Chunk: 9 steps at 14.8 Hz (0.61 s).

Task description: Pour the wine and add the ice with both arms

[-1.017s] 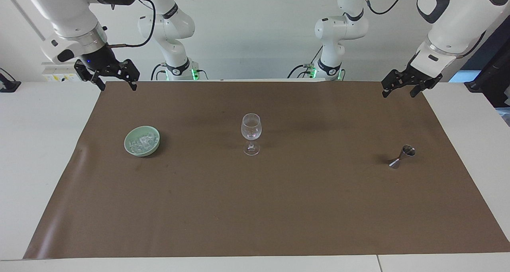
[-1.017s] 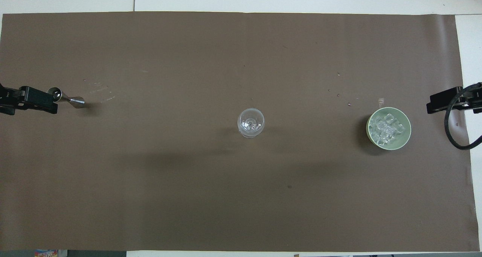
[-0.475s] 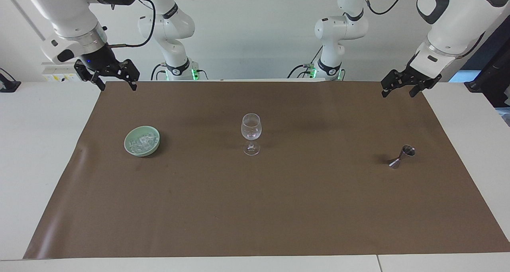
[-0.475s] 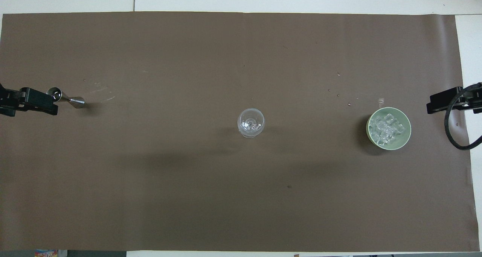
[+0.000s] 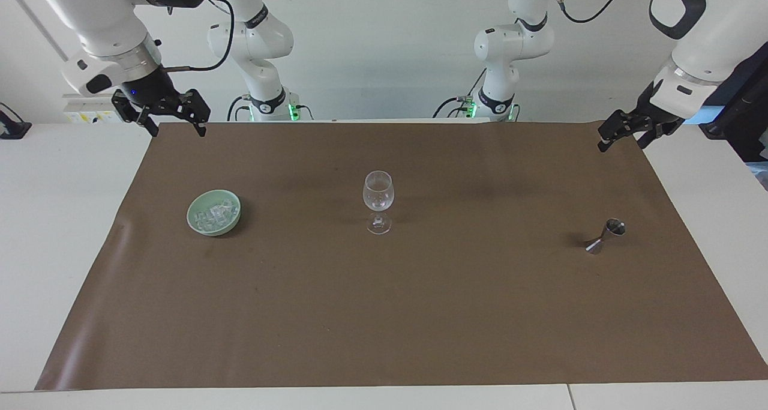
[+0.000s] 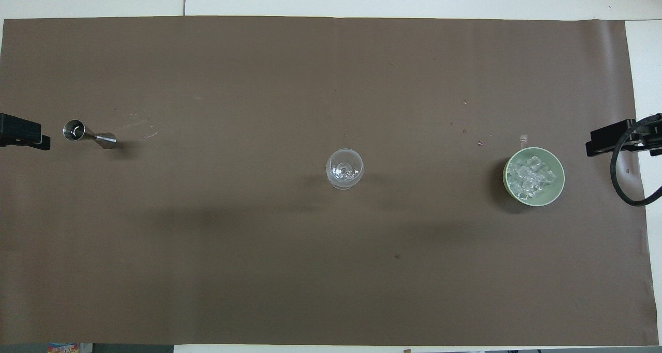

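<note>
- table (image 5: pixel 66 230): white, with a brown mat (image 5: pixel 384 314) spread over most of its top; every loose item stands on the mat.
- pale green bowl (image 5: pixel 196 222): sits toward the right arm's end of the table, upright, well apart from the other items.
- ice (image 5: pixel 215 213): a heap of small clear cubes lying inside the pale green bowl, filling its bottom and staying below the rim; in the overhead view the cubes (image 6: pixel 532 178) cluster in the middle of the bowl (image 6: pixel 559 186).
- stemmed glass (image 5: pixel 378 209): clear, upright at the middle of the mat, between the bowl and the jigger; whether it holds any liquid cannot be told from either view.
- metal jigger (image 5: pixel 605 236): double-coned, standing toward the left arm's end of the table, its upper cup opening upward; in the overhead view the cup's inside (image 6: pixel 74 130) shows bare metal, contents not discernible.
- right gripper (image 5: pixel 173 126): raised over the mat's edge at the right arm's end; its two fingers stand spread apart with nothing between them.
- left gripper (image 5: pixel 624 137): raised over the mat's edge at the left arm's end, not touching the jigger; it holds nothing, and its fingers stand wide apart.
</note>
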Each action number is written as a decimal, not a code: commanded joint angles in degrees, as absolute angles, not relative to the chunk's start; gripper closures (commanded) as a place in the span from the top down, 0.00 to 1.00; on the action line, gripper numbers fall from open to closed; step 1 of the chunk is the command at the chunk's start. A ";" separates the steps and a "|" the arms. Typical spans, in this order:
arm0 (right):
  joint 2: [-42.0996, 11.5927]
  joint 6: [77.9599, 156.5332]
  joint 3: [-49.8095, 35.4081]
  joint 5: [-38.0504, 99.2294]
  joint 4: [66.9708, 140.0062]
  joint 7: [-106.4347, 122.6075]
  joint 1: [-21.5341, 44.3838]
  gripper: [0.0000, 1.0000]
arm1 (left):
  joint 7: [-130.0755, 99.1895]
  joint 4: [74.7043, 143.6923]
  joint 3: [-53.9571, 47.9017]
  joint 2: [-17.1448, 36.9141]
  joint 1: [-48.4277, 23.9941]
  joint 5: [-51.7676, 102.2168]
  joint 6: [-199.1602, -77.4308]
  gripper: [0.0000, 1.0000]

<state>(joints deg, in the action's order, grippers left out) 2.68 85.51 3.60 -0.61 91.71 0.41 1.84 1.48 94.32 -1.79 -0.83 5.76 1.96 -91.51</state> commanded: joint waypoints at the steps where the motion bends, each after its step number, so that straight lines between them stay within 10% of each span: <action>1: 3.78 85.61 3.16 0.35 92.90 0.88 0.88 1.00 | 1.23 96.24 -1.85 -1.59 5.80 2.55 -95.00 1.00; 9: 3.78 85.61 3.16 0.35 92.90 0.88 0.88 1.00 | 1.23 80.35 -2.55 14.74 4.66 -1.40 -91.14 1.00</action>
<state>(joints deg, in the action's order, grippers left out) 2.68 85.51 3.60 -0.61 91.72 0.41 1.84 1.48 88.60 -2.40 7.66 5.44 0.63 -94.18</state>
